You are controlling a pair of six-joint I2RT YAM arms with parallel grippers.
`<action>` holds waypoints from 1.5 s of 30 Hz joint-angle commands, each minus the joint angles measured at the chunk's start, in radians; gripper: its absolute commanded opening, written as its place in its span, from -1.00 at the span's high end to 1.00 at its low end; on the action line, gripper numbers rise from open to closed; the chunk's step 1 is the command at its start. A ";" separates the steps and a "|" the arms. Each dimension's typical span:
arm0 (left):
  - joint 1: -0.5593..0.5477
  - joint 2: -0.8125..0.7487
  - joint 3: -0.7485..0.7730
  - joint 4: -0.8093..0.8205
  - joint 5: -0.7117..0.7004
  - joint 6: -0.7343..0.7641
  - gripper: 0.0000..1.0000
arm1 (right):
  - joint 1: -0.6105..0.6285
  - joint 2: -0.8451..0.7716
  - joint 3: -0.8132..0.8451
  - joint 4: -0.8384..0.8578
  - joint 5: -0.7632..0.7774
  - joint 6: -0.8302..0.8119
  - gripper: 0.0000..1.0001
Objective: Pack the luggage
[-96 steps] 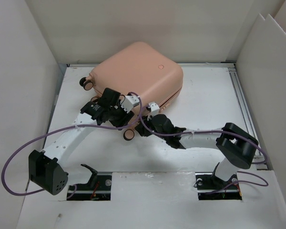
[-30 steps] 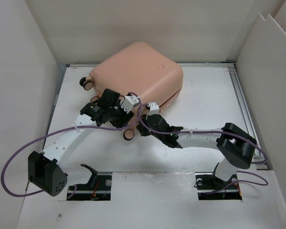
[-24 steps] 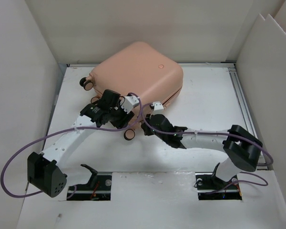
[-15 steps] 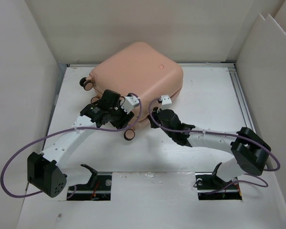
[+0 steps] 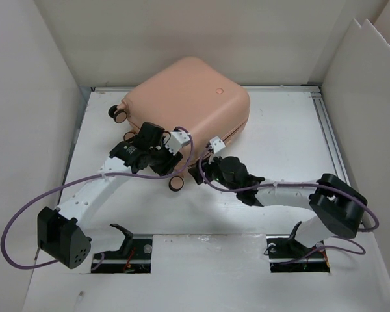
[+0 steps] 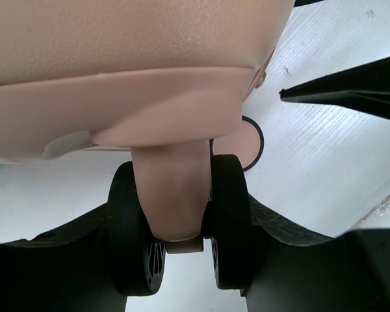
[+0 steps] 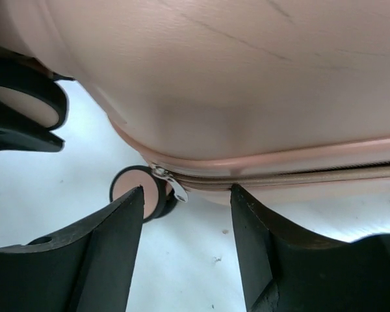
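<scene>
White flat table top, enclosed by plain white panel walls left, rear and right; grey metal rail along its right edge

This is a robot test cell in a lab: a white table boxed in by plain white boards at 9, 12 and 3 o'clock, two white-and-black arms bolted into cutouts at 6 o'clock, and purple cables looping loose.
</scene>
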 commanded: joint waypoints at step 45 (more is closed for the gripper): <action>-0.006 0.040 0.083 0.027 0.088 -0.043 1.00 | 0.159 0.114 0.103 0.007 0.322 0.152 0.25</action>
